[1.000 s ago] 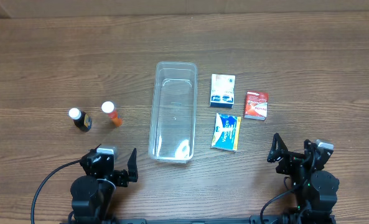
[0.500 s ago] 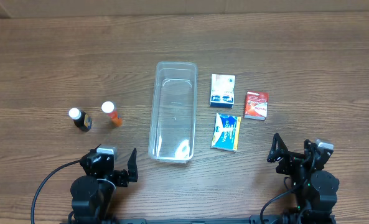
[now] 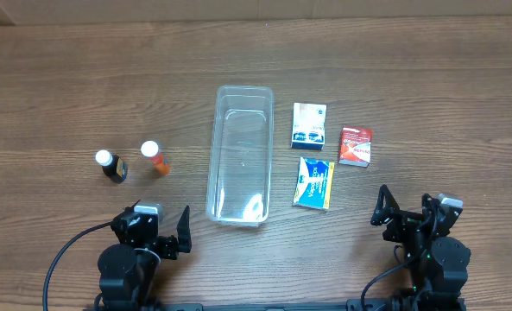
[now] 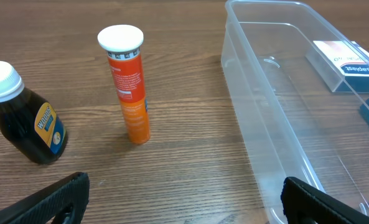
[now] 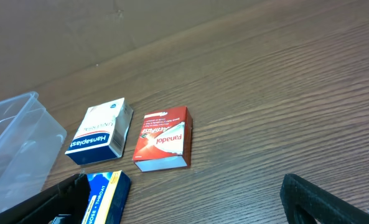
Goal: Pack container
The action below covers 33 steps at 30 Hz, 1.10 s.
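**Container empty, both arms waiting: the first pick was not yet made**

The clear, long, narrow plastic container (image 3: 240, 164) with rounded corners lay in the middle of the bench, its length running away from the arms, and it held nothing. Three small cartons lay flat just to its right. A white-and-blue plaster box (image 3: 309, 125) was farthest out, a blue-and-yellow box (image 3: 314, 182) was nearer, and a red-and-white tablet box (image 3: 356, 145) lay right of those two. On the left, apart from the container, a slim orange tube with a white cap (image 3: 155, 158) and a squat dark-brown bottle with a white cap (image 3: 111, 166) stood upright.

The left gripper (image 4: 184, 208) and the right gripper (image 5: 184, 202) sat at the near edge. Each had its jaws spread wide with nothing between them.

Packing had evidently not begun. It seemed sensible for each arm to work its own side. The tube looked tippy, so it probably wanted a hold low on its body and to be laid lengthwise in the container. The flat cartons probably called for a pinch across their short sides, with the fingertips brought right down to the bench. The thin-walled container looked light enough to slide if knocked, so items were best released low inside, clear of the rim.

The brown wood-grain bench (image 3: 428, 69) carried nothing else. A black cable (image 3: 61, 259) looped near the left arm's base. A pale strip ran beyond the bench's far edge, and too little of it showed to identify it.
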{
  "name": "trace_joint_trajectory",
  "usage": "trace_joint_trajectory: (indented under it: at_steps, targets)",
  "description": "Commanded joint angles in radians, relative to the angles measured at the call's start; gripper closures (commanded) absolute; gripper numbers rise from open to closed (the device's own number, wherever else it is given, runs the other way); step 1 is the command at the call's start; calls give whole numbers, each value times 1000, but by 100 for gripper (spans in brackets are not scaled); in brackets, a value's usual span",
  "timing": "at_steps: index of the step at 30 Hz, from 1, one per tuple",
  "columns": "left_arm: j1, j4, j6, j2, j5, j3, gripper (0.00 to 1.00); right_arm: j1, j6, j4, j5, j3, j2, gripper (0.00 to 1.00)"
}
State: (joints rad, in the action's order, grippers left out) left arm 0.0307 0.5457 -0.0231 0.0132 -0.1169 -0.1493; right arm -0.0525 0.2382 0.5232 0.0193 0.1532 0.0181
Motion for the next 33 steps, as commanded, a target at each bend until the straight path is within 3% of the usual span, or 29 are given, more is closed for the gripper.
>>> trace_joint_trajectory:
  at_steps: [1, 9, 14, 17, 21, 24, 28, 31, 33]
  targets:
    - [-6, -4, -7, -8, -6, 3, 0, 1, -3, -6, 1, -11, -10, 0]
    - [-6, -4, -7, -8, -6, 3, 0, 1, -3, -23, 2, -11, -10, 0]
    - [-6, -4, -7, -8, -6, 3, 0, 1, 151, -197, 157, -8, -10, 0]
    - [-6, -4, -7, -8, -6, 3, 0, 1, 164, -294, 266, 48, 8, 0]
    - [-6, -4, -7, -8, -6, 3, 0, 1, 117, -129, 264, 373, 234, 0]
    - [-6, -4, -7, -8, -6, 3, 0, 1, 27, 133, 263, 752, 548, 0]
    - [-6, -4, -7, -8, -6, 3, 0, 1, 33, 488, 323, 1265, 970, 0]
    - [-6, -4, -7, -8, -7, 3, 0, 4, -1, 524, 476, 1452, 1164, 0]
    - [-6, -4, -7, -8, -7, 3, 0, 38, -6, 520, 454, 1521, 1288, 0]
